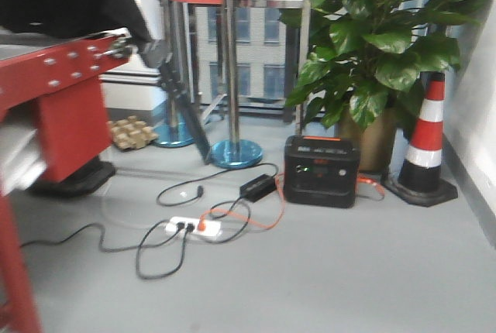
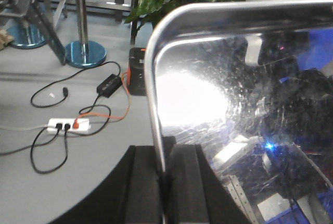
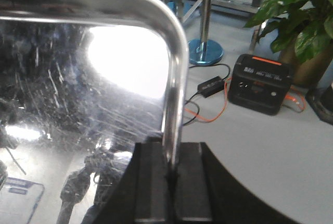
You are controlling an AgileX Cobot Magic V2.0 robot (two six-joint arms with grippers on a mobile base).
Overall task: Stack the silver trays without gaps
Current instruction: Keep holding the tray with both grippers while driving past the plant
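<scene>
Grey floor (image 1: 349, 271) fills most of the exterior front-facing view; red metal frame (image 1: 62, 93) stands at its left edge; large leafy plant (image 1: 380, 31) in a pot at back right; chrome stanchions with round blue bases (image 1: 236, 152) behind, near the window.

Silver tray (image 2: 234, 104) fills the right of the left wrist view, close to the lens; scratched shiny face with a strong glare patch; rounded corner at upper left; floor and cables visible past its rim. Left end effector (image 2: 162, 182) is clenched on that thin rim, one black pad (image 2: 140, 182) on each face, rim running up between them.

Right wrist view: silver tray (image 3: 78, 78) fills the left, rounded corner at upper right, same glare and scratches. Right end effector (image 3: 170, 182) is clamped on the rim likewise, pads tight to both faces. Cannot tell whether both wrist views show the same tray; tray not seen in the front view.

Striped traffic cone (image 1: 428, 143) at far right, beside the plant pot; black and orange power station (image 1: 320, 170) on the floor just left of it; white power strip (image 1: 194, 227) in front, black and orange cables looped around it; small black adapter (image 1: 257, 186) between strip and station.
</scene>
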